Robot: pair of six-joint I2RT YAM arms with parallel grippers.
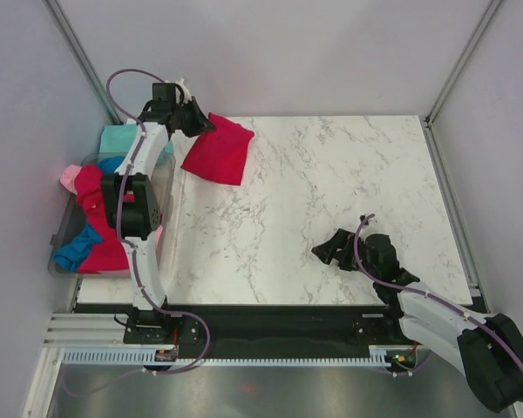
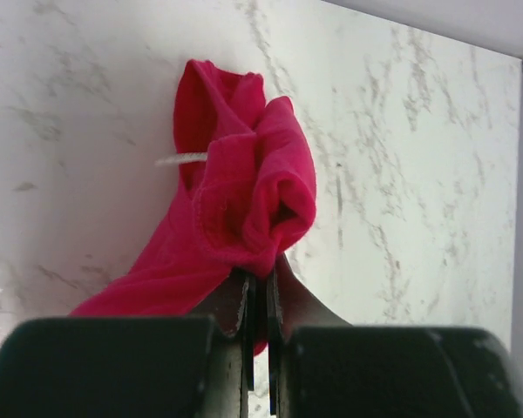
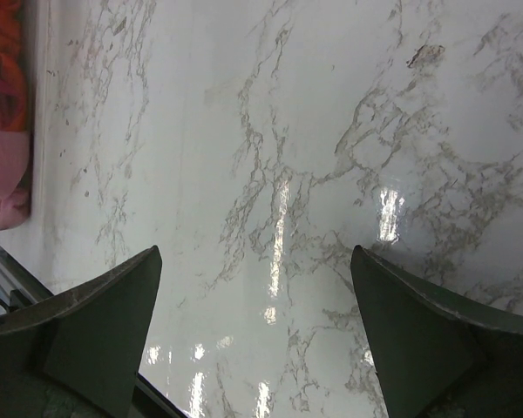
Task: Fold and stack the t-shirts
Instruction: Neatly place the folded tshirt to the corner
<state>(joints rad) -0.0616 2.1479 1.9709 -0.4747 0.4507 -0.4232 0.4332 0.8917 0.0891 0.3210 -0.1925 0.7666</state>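
Red shirt (image 1: 218, 150): bunched and dangling at the far left corner of the tabletop (image 1: 331, 192), just beside the bin (image 1: 63, 252). My read is that it's being carried back toward the bin.
Shirt versus jaws: a fold of cloth is pinched right at the tips, and the rest hangs beyond them with a white label showing.
Left gripper (image 2: 260, 296): clamped on the red shirt, jaws almost meeting.
Lower hem: can't tell whether it touches the marble.
Other shirts: teal (image 1: 122, 138), pink (image 1: 70, 177) and blue (image 1: 77, 248) are heaped in the bin at the left edge.
Right gripper (image 3: 257, 331): jaws spread wide and holding nothing, over bare marble toward the near right corner and well apart from the shirt. It's likely idle, with no part in moving this shirt.
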